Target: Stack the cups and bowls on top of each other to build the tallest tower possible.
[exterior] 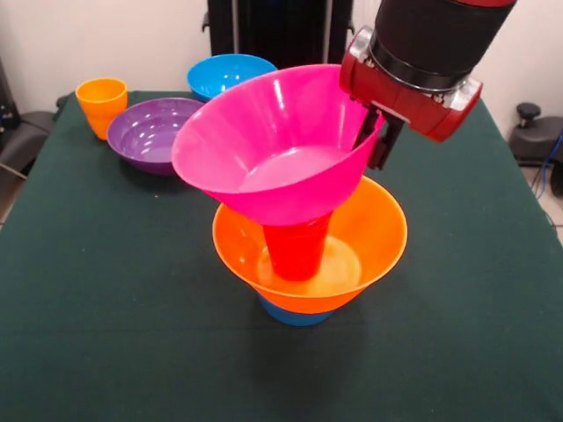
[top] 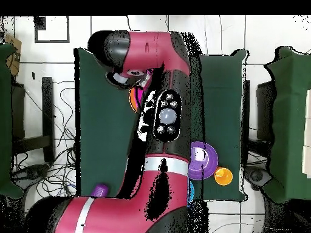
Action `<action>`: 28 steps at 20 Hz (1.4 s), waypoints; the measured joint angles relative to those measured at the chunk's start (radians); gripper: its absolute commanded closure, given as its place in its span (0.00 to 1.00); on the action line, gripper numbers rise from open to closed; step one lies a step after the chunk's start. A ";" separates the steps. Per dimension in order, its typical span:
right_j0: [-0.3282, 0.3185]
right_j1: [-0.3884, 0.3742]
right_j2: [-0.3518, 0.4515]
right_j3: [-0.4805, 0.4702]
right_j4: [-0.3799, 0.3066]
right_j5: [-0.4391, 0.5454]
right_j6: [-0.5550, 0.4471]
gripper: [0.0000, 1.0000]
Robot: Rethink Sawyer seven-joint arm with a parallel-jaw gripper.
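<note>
Front view: the gripper [exterior: 376, 141] is closed on the far-right rim of the large pink bowl [exterior: 273, 154], one finger inside the wall and one outside. The bowl hangs tilted, its base on or just above the red-orange cup [exterior: 297, 249]; contact cannot be confirmed. The cup stands in the large orange bowl [exterior: 369, 230], which sits on the small light-blue bowl [exterior: 295, 316]. These bowls look light, stiff and glossy, so likely slippery; the thin rim is the practical hold. Purple bowl [exterior: 154, 132], blue bowl [exterior: 224, 73] and yellow-orange cup [exterior: 101, 103] stand apart.

Overhead view: the arm [top: 164, 115] hides the tower.
</note>
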 measured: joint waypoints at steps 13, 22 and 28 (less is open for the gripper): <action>0.000 -0.095 -0.064 0.075 0.000 -0.004 0.000 1.00; 0.001 -0.118 -0.087 0.122 0.000 -0.090 0.000 1.00; 0.001 -0.096 -0.093 0.122 0.001 -0.139 0.000 1.00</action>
